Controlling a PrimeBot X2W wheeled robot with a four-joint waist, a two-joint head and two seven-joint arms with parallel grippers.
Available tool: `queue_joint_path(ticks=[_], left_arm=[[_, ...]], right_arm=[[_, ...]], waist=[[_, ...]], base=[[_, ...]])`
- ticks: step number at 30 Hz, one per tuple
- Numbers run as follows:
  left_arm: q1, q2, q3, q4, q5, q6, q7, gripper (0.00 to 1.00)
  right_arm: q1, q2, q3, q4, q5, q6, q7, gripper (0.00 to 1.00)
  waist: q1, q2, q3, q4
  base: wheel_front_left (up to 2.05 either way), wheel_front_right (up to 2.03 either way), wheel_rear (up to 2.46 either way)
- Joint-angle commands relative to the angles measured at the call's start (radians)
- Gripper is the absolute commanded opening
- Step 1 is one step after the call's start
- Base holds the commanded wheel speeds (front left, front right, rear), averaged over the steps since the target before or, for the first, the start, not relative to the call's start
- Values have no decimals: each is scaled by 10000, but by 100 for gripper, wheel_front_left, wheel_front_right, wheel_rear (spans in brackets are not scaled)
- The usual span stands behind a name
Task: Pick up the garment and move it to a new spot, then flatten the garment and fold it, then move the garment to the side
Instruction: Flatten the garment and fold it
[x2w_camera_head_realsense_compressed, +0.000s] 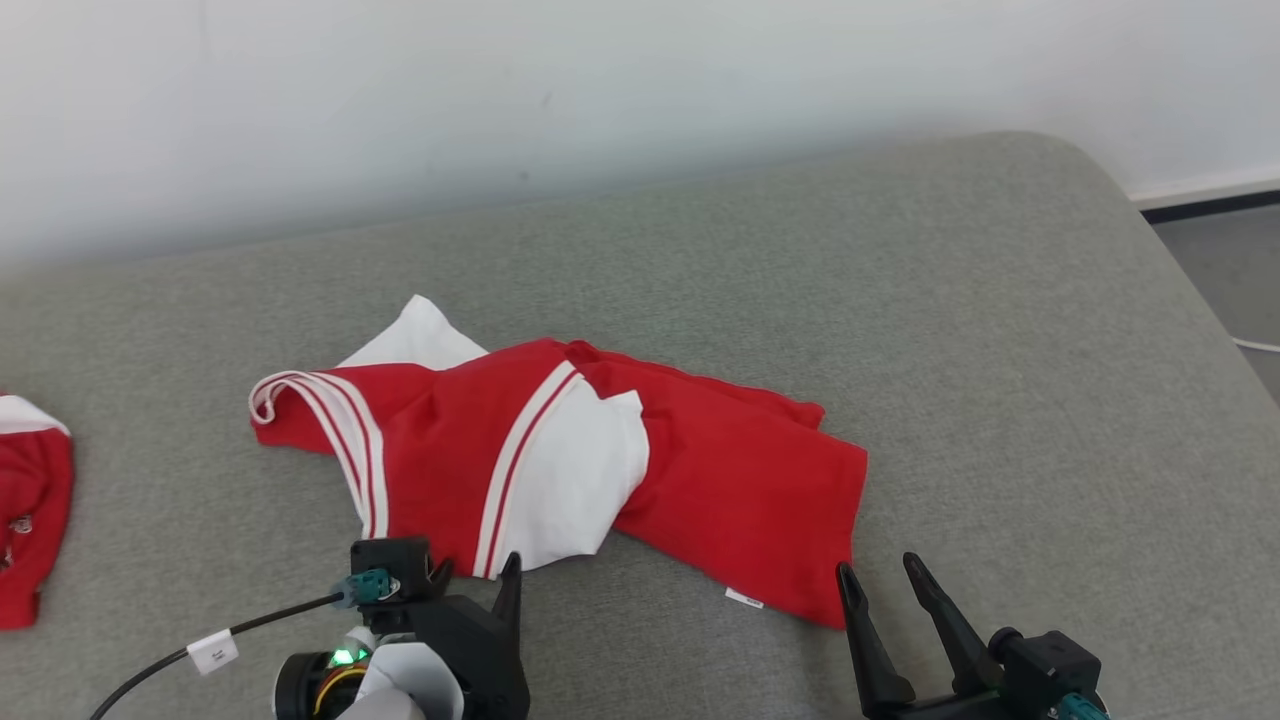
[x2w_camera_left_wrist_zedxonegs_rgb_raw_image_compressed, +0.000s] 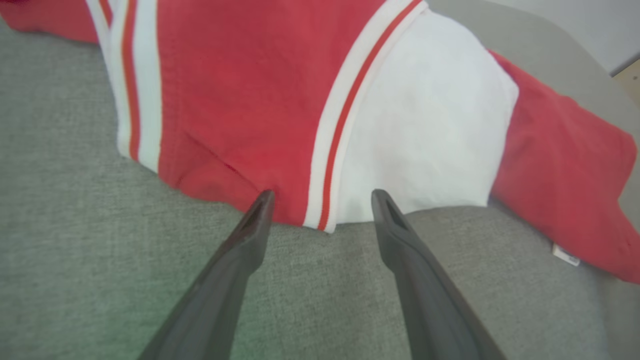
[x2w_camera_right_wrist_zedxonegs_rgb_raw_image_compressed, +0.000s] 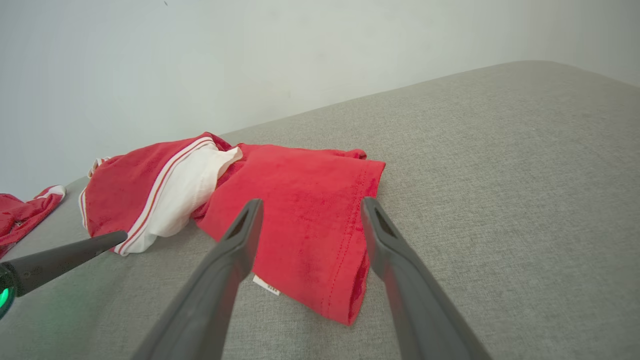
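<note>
Grey upholstered surface (x2w_camera_head_realsense_compressed: 900, 300) below a pale wall (x2w_camera_head_realsense_compressed: 600, 80) carries the red-and-white garment (x2w_camera_head_realsense_compressed: 560, 470), which lies rumpled near the middle with a white panel doubled over the red. The left gripper (x2w_camera_head_realsense_compressed: 476, 570) and right gripper (x2w_camera_head_realsense_compressed: 880, 566) stand spread wide and empty at its near hem, probably poised to pull it flat. The folds hide the garment's cut. The hem label (x2w_camera_head_realsense_compressed: 743, 598) is unreadable, and another red garment (x2w_camera_head_realsense_compressed: 30, 520) is cut off at the left.
</note>
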Motion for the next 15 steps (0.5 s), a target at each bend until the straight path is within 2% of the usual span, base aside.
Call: queue_joint_path(ticks=[1, 7, 10, 11, 12, 13, 14, 15], left_arm=[[28, 94, -9, 159, 76, 148, 87, 100], [-2, 215, 99, 628, 35, 614, 271, 100], [94, 211, 47, 687, -67, 624, 511, 100], [126, 207, -25, 722, -107, 573, 645, 76], [132, 217, -111, 750, -88, 510, 758, 32], [116, 217, -183, 765, -38, 486, 817, 9], [101, 228, -268, 783, 17, 448, 897, 0], [104, 221, -319, 786, 57, 407, 914, 0]], right_arm=[[-116, -7, -4, 24, 47, -22, -44, 100], [-145, -7, -6, 83, 78, -22, -102, 100], [-133, -8, -5, 99, 90, -22, -126, 100], [-128, -8, 8, 107, 101, -22, -142, 100], [-129, -8, 20, 119, 113, -22, -154, 100], [-140, -8, 25, 129, 139, -22, -161, 100], [-158, -8, 37, 141, 156, -22, -173, 100], [-176, -7, 46, 145, 179, -22, -183, 100]], waist=[[0, 0, 165, -244], [0, 0, 238, -420], [0, 0, 262, -431], [0, 0, 267, -427], [0, 0, 270, -423], [0, 0, 270, -415], [0, 0, 268, -407], [0, 0, 262, -397]], base=[[0, 0, 0], [0, 0, 0], [0, 0, 0], [0, 0, 0], [0, 0, 0], [0, 0, 0], [0, 0, 0], [0, 0, 0]])
